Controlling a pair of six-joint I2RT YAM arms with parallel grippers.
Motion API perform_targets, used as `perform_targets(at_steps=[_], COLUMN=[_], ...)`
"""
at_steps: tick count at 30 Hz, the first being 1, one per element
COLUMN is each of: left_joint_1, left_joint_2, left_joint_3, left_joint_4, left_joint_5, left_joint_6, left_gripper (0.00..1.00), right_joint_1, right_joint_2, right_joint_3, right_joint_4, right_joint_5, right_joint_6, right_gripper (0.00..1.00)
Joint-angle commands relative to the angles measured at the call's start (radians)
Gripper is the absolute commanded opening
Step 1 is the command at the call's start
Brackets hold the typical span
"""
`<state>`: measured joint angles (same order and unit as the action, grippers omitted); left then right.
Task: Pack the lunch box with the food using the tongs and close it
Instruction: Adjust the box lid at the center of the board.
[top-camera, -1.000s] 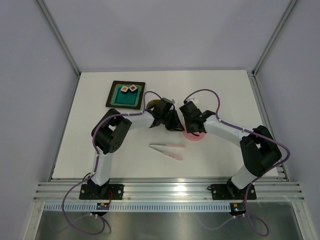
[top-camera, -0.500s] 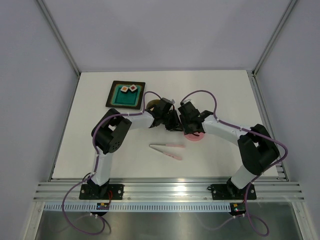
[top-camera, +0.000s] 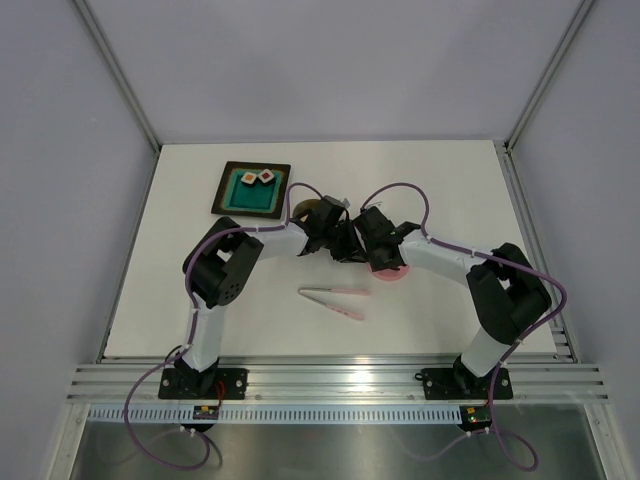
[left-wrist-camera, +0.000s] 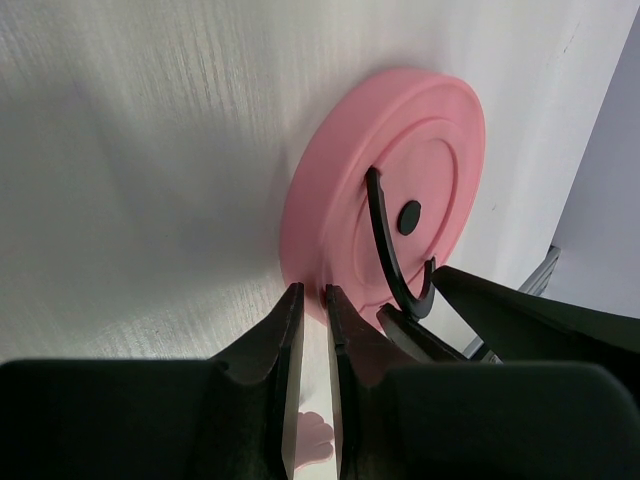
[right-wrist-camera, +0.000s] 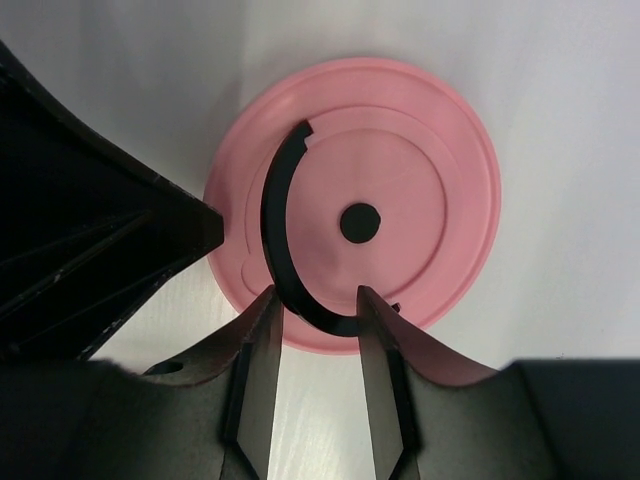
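A table (top-camera: 450, 190) holds a tray (top-camera: 220, 192) at its far left, with two food pieces (top-camera: 256, 177) in the tray's far part. Just right of the tray stands the tin (top-camera: 306, 207), partly hidden behind the left arm. The lid (top-camera: 395, 274) lies flat right of centre. The tongs (top-camera: 335, 298) lie nearer, to its left. The left gripper (left-wrist-camera: 310, 295) sits at the lid's left edge, and the right gripper (right-wrist-camera: 318, 300) is over its near edge.

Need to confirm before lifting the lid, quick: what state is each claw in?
Left claw: nearly closed at the rim of the lid; grip cannot be told.
Right claw: open, straddling the lid's black handle.
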<state>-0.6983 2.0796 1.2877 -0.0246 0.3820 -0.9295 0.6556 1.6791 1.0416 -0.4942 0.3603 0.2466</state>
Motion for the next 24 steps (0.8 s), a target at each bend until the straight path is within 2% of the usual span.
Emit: perform_targets(at_steps=[1, 7, 16, 24], left_joint_1=[0.006, 0.008, 0.010, 0.008], left_joint_2=[0.023, 0.019, 0.016, 0.016], left_joint_3=[-0.018, -0.022, -0.024, -0.016], left_joint_4=[-0.009, -0.009, -0.011, -0.017], left_joint_5=[-0.003, -0.005, -0.003, -0.002], left_joint_6=[0.008, 0.009, 0.012, 0.014], left_gripper=[0.16, 0.16, 0.16, 0.16], right_joint_1=[0.006, 0.006, -0.013, -0.037], right_joint_2=[-0.045, -0.050, -0.065, -0.016], right_joint_3=[0.028, 0.029, 0.049, 0.081], right_joint_4=[-0.001, -0.006, 0.013, 0.013], right_joint_5=[0.107, 0.144, 0.108, 0.019], right_joint_6=[0.023, 0.052, 0.037, -0.038], right_gripper=[0.42, 0.39, 0.38, 0.45])
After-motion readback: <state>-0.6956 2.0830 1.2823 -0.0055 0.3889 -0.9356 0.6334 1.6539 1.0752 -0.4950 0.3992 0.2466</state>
